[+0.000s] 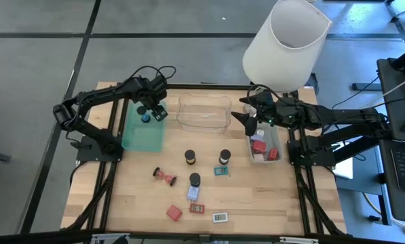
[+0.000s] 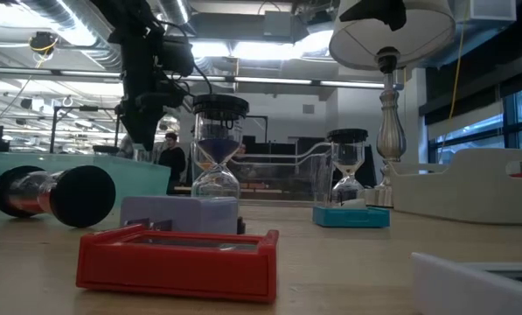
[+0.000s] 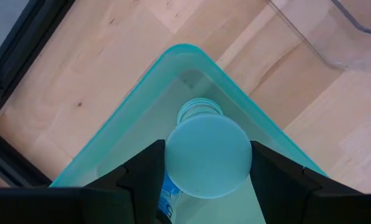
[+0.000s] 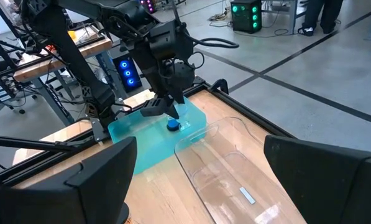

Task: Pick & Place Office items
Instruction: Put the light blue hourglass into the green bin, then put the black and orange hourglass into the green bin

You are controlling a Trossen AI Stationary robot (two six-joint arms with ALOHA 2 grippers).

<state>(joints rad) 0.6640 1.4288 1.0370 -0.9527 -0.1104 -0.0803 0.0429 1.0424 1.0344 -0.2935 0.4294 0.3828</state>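
Green tray [image 1: 142, 135], landmark.

Nearest the table's front edge, well short of the tray: red block [image 1: 174, 212], labelled rectangles, black-capped hourglass timers [image 1: 190, 157], all loose.

Over the tray's far corner: left gripper [image 1: 151, 110], fingers clamped on a blue-topped timer [image 3: 207, 155] hanging above the tray floor.

Beyond the clear tray [image 1: 204, 112], over the grey tray [image 1: 265, 144]: right gripper [image 4: 194, 171], fingers apart, empty.

Risk, judged: timer released from height could topple or bounce out over the corner wall.

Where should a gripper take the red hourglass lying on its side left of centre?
Grip the red hourglass at its narrow waist, coming straight down. It lies flat on the table, the black end caps are wider than the middle, and fingers closing across the long axis clear both caps.
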